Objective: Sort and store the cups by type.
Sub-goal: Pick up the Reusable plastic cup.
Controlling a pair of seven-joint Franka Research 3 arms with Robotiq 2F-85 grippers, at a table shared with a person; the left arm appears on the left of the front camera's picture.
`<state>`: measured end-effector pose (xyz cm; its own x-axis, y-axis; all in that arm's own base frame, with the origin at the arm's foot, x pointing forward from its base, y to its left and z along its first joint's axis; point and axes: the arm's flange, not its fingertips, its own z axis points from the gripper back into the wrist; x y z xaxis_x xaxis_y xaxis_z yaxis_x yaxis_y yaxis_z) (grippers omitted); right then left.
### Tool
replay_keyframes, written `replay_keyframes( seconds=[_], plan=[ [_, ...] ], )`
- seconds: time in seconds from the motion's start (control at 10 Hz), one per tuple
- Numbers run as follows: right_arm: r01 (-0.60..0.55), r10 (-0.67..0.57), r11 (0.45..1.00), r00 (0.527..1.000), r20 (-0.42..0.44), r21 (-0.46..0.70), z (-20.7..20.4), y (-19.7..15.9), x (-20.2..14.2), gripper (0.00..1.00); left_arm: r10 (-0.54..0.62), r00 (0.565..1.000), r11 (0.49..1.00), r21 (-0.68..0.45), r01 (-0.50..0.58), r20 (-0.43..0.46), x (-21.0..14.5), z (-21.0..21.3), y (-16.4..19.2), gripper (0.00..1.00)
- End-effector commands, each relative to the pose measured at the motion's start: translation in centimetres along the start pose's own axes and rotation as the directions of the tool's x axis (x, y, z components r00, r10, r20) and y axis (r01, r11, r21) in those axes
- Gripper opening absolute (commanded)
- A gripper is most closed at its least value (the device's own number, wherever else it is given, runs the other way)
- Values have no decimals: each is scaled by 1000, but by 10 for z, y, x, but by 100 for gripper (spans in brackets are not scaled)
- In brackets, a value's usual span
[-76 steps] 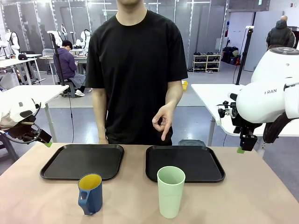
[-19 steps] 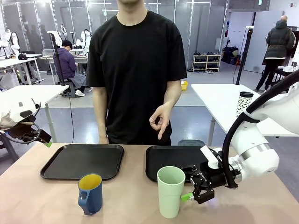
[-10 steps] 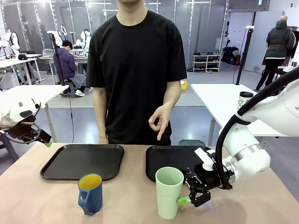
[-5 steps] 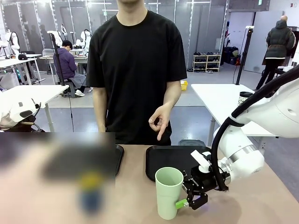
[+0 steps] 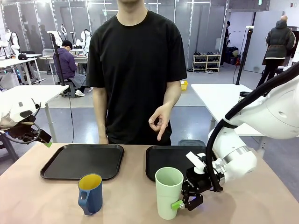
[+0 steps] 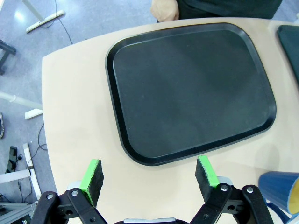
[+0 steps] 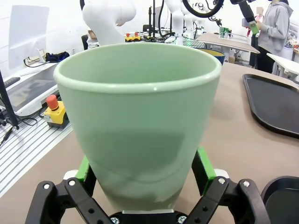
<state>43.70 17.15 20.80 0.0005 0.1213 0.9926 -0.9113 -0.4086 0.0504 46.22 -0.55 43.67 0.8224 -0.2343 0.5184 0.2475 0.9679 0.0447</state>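
The pale green tumbler (image 5: 168, 192) is standing upright on the worktop (image 5: 37, 200) in the lower middle of the front view, just in front of the right-hand tray (image 5: 175, 155), which is black. The right gripper (image 5: 177, 204) is reaching in from the lower right and straddling the tumbler's lower part. In the right wrist view its jaws are standing spread wide, with one green pad (image 7: 202, 169) at each side of the tumbler. Whether the pads are pressing on the wall is hard to tell, since the tumbler is hiding their faces.

The dark blue mug (image 5: 90, 193), yellow inside, is sitting at the lower left, well apart from the tumbler and just in front of the left-hand tray (image 5: 83, 161). The left gripper (image 5: 44, 140) is hanging at the left edge of the frame. In the left wrist view its jaws are gaping, released and grasping nothing, over bare worktop near that tray's edge. The person's hand (image 5: 159, 122) is hovering above the far edge of the right-hand tray, fingers pointing down.
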Motion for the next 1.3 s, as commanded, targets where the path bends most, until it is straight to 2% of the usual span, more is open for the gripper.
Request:
replay_keyframes(
  seconds=[0.0, 0.2, 0.3, 0.8, 1.1, 1.2],
  plan=[
    [-40, 40, 999, 999, 12, 20, -1, 5, -10, 100, 5, 1000, 1000, -8, -5, 2, 0, 0, 2, 100],
    [-44, 44, 998, 999, 21, 36, -3, 5, -11, 100, 5, 1000, 1000, -8, -5, 2, 0, 0, 2, 100],
    [-71, 71, 996, 997, 2, 55, -4, 6, -12, 93, 5, 1000, 1000, -8, -5, 2, 0, 0, 2, 100],
    [-92, 90, 994, 995, 38, 62, -3, 8, -10, 49, 5, 1000, 1000, -8, -5, 2, 0, 0, 2, 100],
    [-130, 128, 991, 990, 60, 23, 9, 15, 23, 49, 5, 1000, 1000, -8, -5, 2, 0, 0, 2, 100],
    [-127, 127, 992, 991, 32, -5, 16, 19, 38, 49, 5, 1000, 1000, -8, -5, 2, 0, 0, 2, 100]
  ],
)
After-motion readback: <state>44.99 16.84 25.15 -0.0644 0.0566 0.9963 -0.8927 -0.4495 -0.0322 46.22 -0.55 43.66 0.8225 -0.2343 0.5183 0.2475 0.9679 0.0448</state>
